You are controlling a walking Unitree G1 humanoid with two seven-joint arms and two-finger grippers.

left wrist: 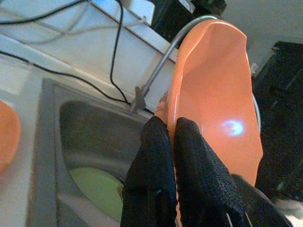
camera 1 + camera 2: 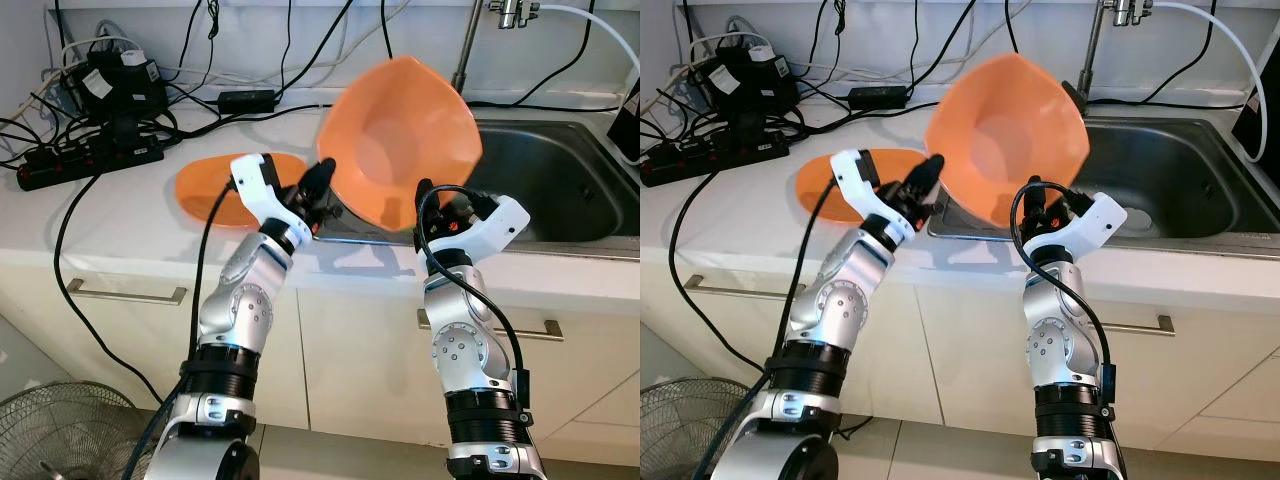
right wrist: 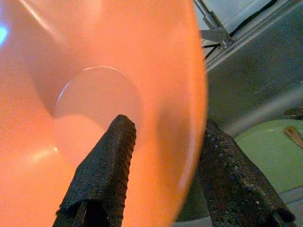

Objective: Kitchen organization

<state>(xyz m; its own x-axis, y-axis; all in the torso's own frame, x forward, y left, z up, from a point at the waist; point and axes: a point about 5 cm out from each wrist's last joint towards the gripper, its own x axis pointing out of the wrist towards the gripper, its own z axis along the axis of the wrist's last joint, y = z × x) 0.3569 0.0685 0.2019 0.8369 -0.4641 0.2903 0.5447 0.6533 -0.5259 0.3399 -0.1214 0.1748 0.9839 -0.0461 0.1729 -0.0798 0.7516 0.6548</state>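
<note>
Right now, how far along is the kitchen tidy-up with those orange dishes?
Done: one orange plate lies flat on the counter.

In hand: the orange bowl is held tilted above the sink edge, the left hand pinching its rim and the right hand straddling its lower rim.

Left: a green dish sits in the sink.

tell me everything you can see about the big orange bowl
The orange bowl looks like smooth plastic, deep, with a flat round base and a thin rim. It is held in the air, tipped on edge, over the sink's left end. The left tool pinches its rim; the right tool straddles its lower rim, one finger inside.
</note>
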